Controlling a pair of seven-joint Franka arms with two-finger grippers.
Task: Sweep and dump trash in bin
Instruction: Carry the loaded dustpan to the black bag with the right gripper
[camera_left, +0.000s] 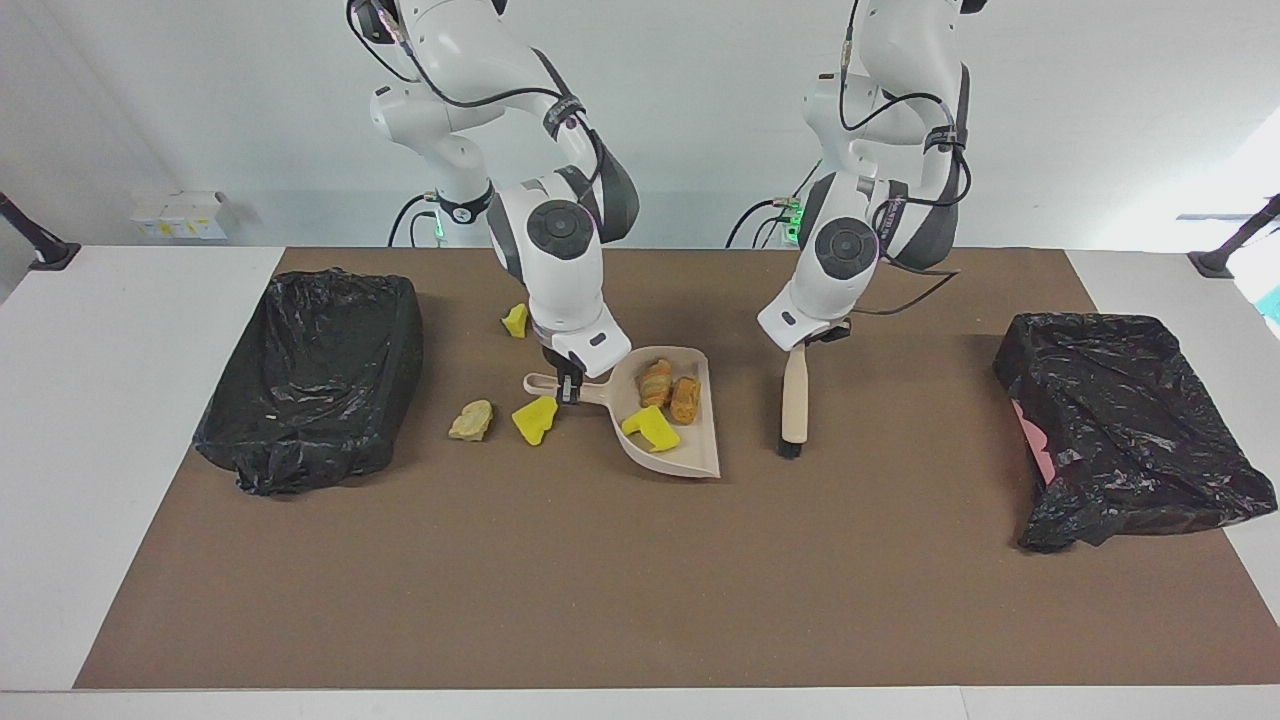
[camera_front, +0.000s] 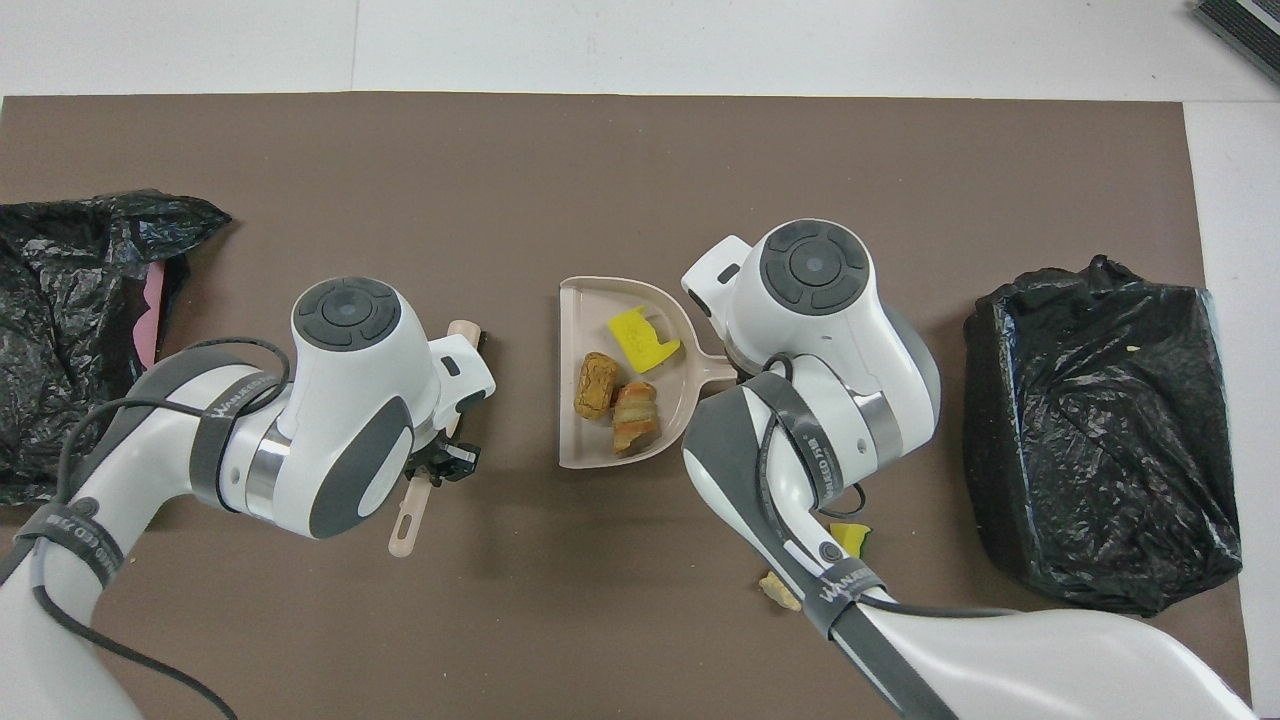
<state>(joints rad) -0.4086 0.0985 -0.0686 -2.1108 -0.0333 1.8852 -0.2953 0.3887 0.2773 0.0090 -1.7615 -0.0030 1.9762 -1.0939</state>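
dustpan (camera_left: 668, 415): held by its handle in the closed right gripper (camera_left: 570, 390), three scraps of trash (camera_left: 668, 398) carried in it

brush (camera_left: 794, 400): gripped at the handle top by the closed left gripper (camera_left: 815, 338), kept roughly level, well apart from the pan

loose scraps: two lumps (camera_left: 505, 418) left beside the pan handle, two (camera_left: 515, 320) nearer the robots

bin (camera_left: 312, 375): lined in black, at the right arm's end

risk: scraps may be spilled over the open lip if the pan is tilted or swung fast toward the bin

risk: loose lumps may be knocked aside by the pan handle

The bench (camera_left: 60, 420) is white and carries a brown mat (camera_left: 620, 580). On the mat: one black-bagged bin (camera_left: 315, 375) at the right arm's end, another (camera_left: 1125, 425) at the left arm's end, and loose trash scraps (camera_left: 472, 420) beside the beige dustpan (camera_left: 690, 450).
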